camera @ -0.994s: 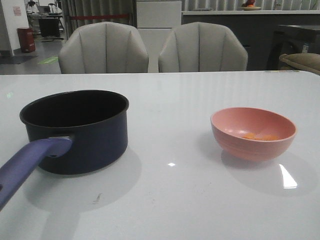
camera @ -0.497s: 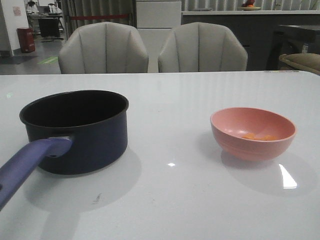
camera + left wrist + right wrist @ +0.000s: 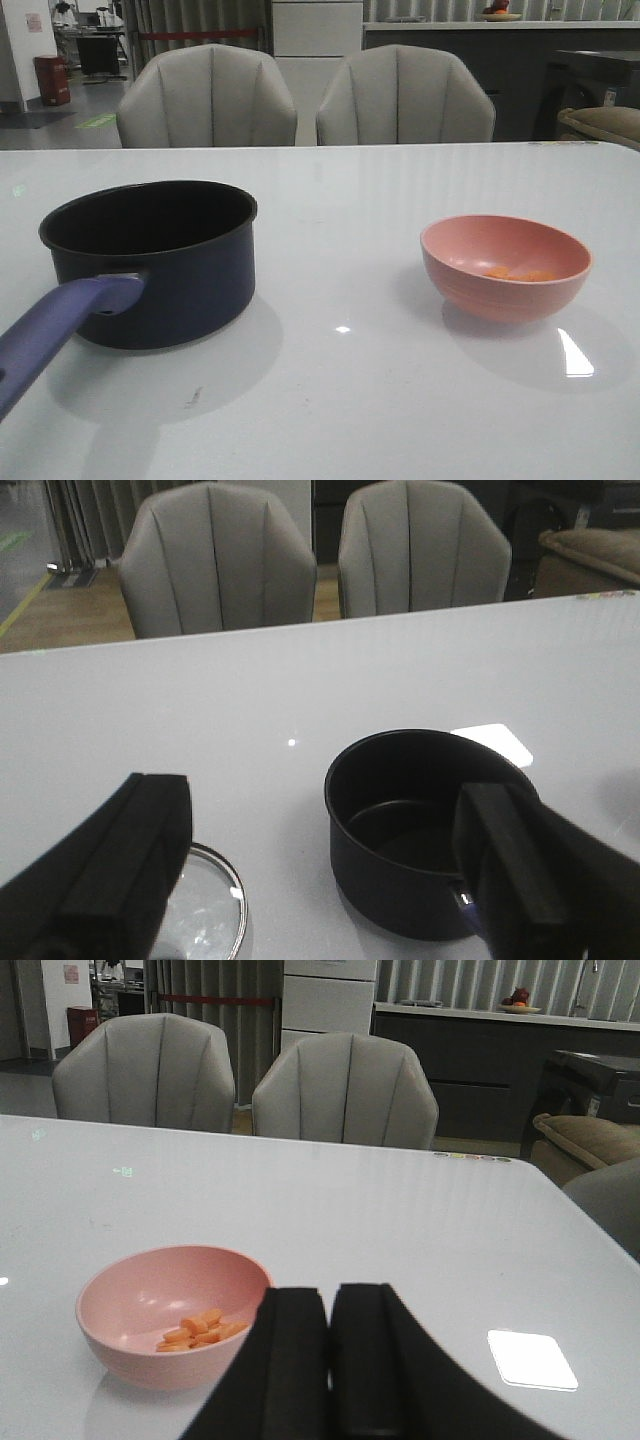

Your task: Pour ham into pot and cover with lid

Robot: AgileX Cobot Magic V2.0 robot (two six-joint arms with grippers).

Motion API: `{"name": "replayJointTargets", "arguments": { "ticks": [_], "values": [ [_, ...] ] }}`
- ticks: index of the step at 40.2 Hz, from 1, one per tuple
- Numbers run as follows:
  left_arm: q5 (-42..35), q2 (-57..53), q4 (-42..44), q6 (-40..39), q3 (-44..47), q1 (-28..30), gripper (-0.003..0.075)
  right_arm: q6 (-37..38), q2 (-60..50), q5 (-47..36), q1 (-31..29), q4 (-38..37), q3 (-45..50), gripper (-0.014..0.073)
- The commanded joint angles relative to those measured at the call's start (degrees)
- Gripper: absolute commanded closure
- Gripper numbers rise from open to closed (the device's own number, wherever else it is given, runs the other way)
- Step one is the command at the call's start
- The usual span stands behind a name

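Left end effector (image 3: 320, 880) spread wide, right end effector (image 3: 330, 1360) pressed closed, both empty; glossy white surface (image 3: 340, 400) carries pot (image 3: 150, 262), lid (image 3: 205, 920) beside it, ham (image 3: 520, 272) in bowl (image 3: 506, 265); chairs (image 3: 207, 97) behind; nothing has shifted since earlier.

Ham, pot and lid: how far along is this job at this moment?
Nothing looks done yet. The ham lies in the pink bowl, the pot stands empty and uncovered, and the lid lies on the table beside it. Nothing is in hand: the left gripper is open and empty, the right gripper is shut on nothing. Left: pour the ham, then cover the pot.
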Motion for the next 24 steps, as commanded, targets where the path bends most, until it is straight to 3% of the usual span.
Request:
{"name": "replayJointTargets", "arguments": {
  "ticks": [1,12,20,24],
  "values": [
    [-8.47,-2.69,-0.93,-0.11,1.62,-0.56,0.015,0.0,-1.14,-4.57,-0.37,0.0,-0.29,0.0447],
    [-12.73,-5.69,-2.15,-0.11,5.07,-0.61,0.015,0.0,-1.14,-5.05,-0.37,0.0,-0.29,0.0447],
    [-11.85,-5.69,-2.15,-0.11,5.07,-0.61,0.015,-0.6,-1.14,-14.91,-0.37,-0.06,-1.47,0.0447],
    [-11.84,-5.69,-2.15,-0.11,5.07,-0.61,0.015,-0.6,0.31,-11.71,-0.37,-0.06,-5.86,0.0447]
  ]
}}
